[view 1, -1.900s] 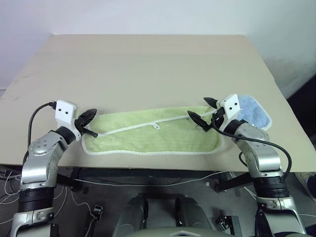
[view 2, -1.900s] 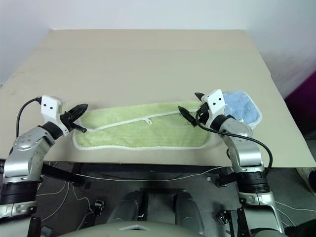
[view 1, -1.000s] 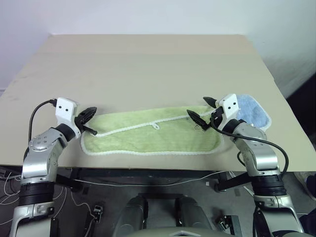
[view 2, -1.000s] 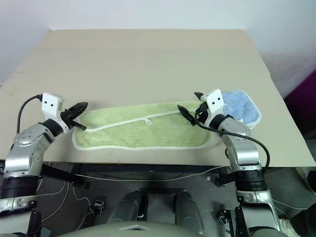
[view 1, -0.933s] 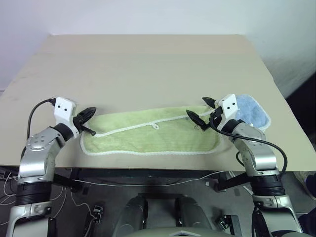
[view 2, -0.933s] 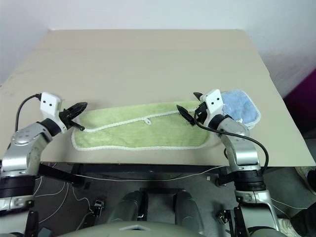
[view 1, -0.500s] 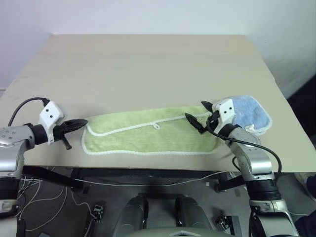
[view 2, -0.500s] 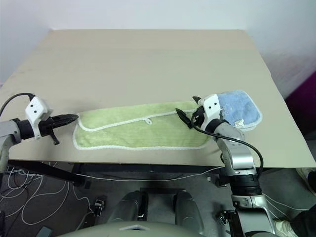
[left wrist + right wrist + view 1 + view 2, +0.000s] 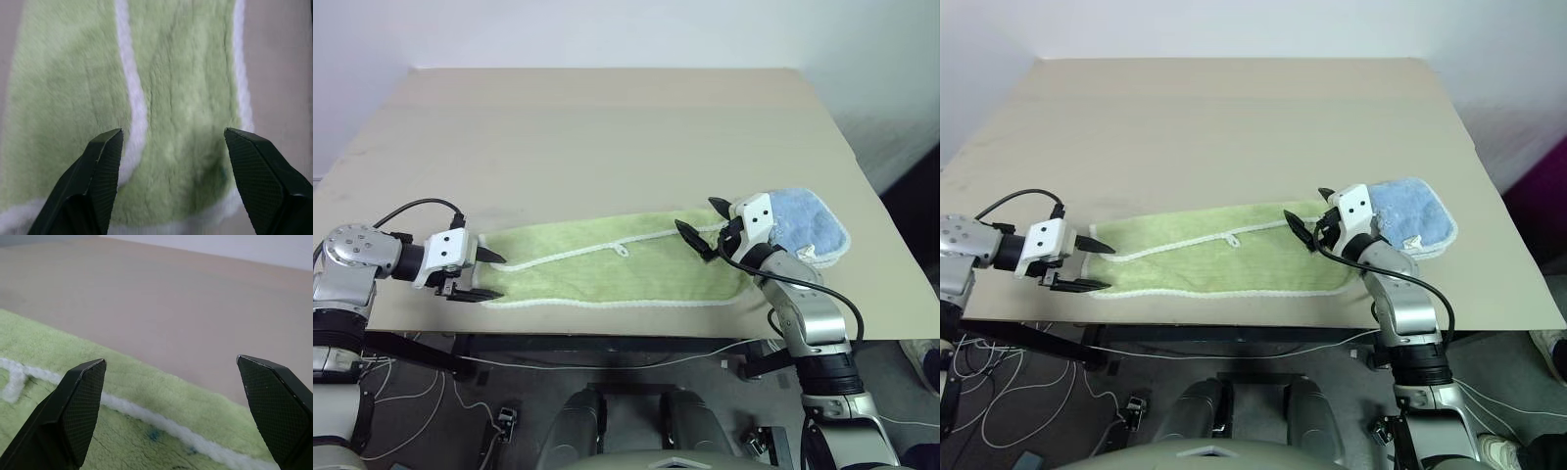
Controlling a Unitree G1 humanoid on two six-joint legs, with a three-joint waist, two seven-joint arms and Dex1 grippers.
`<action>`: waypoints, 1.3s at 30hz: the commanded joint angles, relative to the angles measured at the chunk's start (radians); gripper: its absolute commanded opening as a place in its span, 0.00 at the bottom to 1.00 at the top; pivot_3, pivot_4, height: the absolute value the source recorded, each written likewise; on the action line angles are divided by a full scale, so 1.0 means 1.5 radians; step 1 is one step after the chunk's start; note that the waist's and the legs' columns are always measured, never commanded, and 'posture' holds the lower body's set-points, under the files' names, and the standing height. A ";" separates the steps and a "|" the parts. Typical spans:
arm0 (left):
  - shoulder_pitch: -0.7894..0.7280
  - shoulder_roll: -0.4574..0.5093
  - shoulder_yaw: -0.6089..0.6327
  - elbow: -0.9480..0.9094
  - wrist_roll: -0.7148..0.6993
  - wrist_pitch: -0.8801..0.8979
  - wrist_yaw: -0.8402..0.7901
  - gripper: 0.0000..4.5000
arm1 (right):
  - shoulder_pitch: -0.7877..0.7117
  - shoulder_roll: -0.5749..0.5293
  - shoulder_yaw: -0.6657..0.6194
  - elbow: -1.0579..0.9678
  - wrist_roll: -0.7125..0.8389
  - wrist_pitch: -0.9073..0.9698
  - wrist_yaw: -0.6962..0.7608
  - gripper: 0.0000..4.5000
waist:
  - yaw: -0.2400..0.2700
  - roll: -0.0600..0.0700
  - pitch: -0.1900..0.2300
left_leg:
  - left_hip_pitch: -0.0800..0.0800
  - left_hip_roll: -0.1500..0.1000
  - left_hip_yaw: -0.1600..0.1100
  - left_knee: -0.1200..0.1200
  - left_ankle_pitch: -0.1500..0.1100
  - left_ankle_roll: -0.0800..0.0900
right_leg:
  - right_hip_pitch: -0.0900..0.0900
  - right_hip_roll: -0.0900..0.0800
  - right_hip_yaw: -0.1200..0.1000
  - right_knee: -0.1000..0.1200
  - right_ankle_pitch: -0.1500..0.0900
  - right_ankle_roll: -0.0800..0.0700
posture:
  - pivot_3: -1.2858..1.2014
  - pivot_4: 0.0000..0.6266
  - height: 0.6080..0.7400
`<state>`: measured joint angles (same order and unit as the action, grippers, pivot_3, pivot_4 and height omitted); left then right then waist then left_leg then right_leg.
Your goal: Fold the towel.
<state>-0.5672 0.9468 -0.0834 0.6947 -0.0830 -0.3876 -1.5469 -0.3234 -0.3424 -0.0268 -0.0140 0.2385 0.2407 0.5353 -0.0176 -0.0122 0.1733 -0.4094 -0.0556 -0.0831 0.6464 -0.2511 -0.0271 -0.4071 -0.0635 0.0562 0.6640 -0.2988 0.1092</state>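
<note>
The towel [image 9: 617, 269], light yellow-green with white edging and a small white loop [image 9: 623, 251], lies stretched out along the table's front edge. My left gripper [image 9: 497, 275] is open at the towel's left end, pointing along the cloth, its fingertips over the two left corners. In the left wrist view the towel [image 9: 181, 112] spreads between the fingers [image 9: 105, 161], which hold nothing. My right gripper [image 9: 701, 223] is open over the towel's right end and empty; the right wrist view has the towel's far edge [image 9: 146, 416] between its fingers [image 9: 83, 396].
A smaller light blue towel [image 9: 811, 220] lies just behind my right wrist, near the table's right edge. The tan table [image 9: 607, 127] stretches far beyond the towels. The towel's near edge runs close to the table's front edge [image 9: 607, 328].
My left gripper has opened, come down to the towel's left end, swung out left and rolled to point along the towel. The right arm has stayed put.
</note>
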 commanded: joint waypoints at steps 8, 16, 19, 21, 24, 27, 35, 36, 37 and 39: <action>-0.082 0.001 -0.003 0.099 0.010 -0.020 -0.039 0.77 | 0.013 0.013 0.001 -0.039 0.003 -0.011 -0.013 1.00 | -0.002 0.000 0.000 | 0.000 0.000 0.000 0.000 0.000 0.000 | 0.000 0.001 0.000 0.001 0.000 0.000 | 0.52 0.24 1.00; -0.106 -0.024 -0.008 0.133 0.036 -0.049 0.013 0.77 | 0.028 0.016 0.003 -0.058 0.005 -0.005 -0.022 1.00 | -0.002 0.000 0.000 | 0.000 0.000 0.000 0.001 0.000 0.000 | 0.000 0.001 0.000 0.001 0.000 0.000 | 0.52 0.24 1.00; -0.102 -0.030 -0.008 0.140 0.045 -0.069 0.035 0.77 | 0.037 0.016 0.002 -0.067 0.006 -0.003 -0.025 1.00 | -0.001 0.000 0.000 | 0.000 0.000 0.000 0.001 0.000 0.000 | 0.000 0.001 0.000 0.001 0.000 0.000 | 0.52 0.24 1.00; -0.101 -0.030 -0.008 0.148 0.048 -0.078 0.044 0.77 | 0.041 0.017 0.004 -0.074 0.006 -0.001 -0.028 1.00 | -0.001 0.000 0.000 | 0.000 0.000 0.000 0.001 0.000 0.000 | 0.000 0.001 0.000 0.001 0.000 0.000 | 0.52 0.24 1.00; -0.098 -0.030 -0.003 0.168 0.053 -0.090 0.067 0.77 | 0.044 0.021 0.007 -0.077 0.005 0.000 -0.033 1.00 | -0.003 0.000 0.000 | 0.000 0.000 0.000 0.001 0.000 0.000 | 0.000 0.001 0.000 0.001 0.000 0.000 | 0.52 0.24 1.00; -0.094 -0.025 -0.001 0.180 0.051 -0.094 0.068 0.68 | 0.048 0.025 0.010 -0.078 0.004 -0.001 -0.035 1.00 | -0.002 0.000 0.000 | 0.000 0.000 0.000 0.001 0.000 0.000 | 0.000 0.001 0.000 0.001 0.000 0.000 | 0.52 0.24 1.00; -0.084 -0.012 0.002 0.185 0.047 -0.104 0.057 0.44 | 0.053 0.035 0.014 -0.072 0.001 -0.007 -0.043 1.00 | -0.002 0.000 0.000 | 0.000 0.000 0.000 0.001 0.000 0.000 | 0.000 0.001 0.000 0.001 0.000 0.000 | 0.52 0.24 1.00; -0.085 -0.012 -0.001 0.188 0.053 -0.111 0.066 0.44 | 0.053 0.037 0.014 -0.073 0.002 -0.007 -0.044 1.00 | -0.002 0.000 0.000 | 0.000 0.000 0.000 0.001 0.000 0.000 | 0.000 0.001 0.000 0.001 0.000 0.000 | 0.52 0.24 1.00; -0.085 -0.012 -0.003 0.191 0.057 -0.118 0.071 0.44 | 0.054 0.039 0.015 -0.074 0.002 -0.006 -0.045 1.00 | -0.002 0.000 0.000 | 0.000 0.000 0.000 0.001 0.000 0.000 | 0.000 0.001 0.000 0.001 0.000 0.000 | 0.52 0.24 1.00; -0.088 -0.013 -0.005 0.196 0.062 -0.127 0.080 0.44 | 0.055 0.040 0.016 -0.077 0.001 -0.006 -0.046 1.00 | -0.002 0.000 0.000 | 0.000 0.000 0.000 0.001 0.000 0.000 | 0.000 0.001 0.000 0.001 0.000 0.000 | 0.52 0.24 1.00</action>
<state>-0.6980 0.9059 -0.1023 0.9825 0.0007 -0.5582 -1.4388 -0.2425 -0.2886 -0.0004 -0.0826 0.2385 0.2482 0.4691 -0.0205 -0.0124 0.1732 -0.4094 -0.0556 -0.0833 0.6475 -0.2510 -0.0270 -0.4073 -0.0625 0.0559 0.6657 -0.2988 0.1095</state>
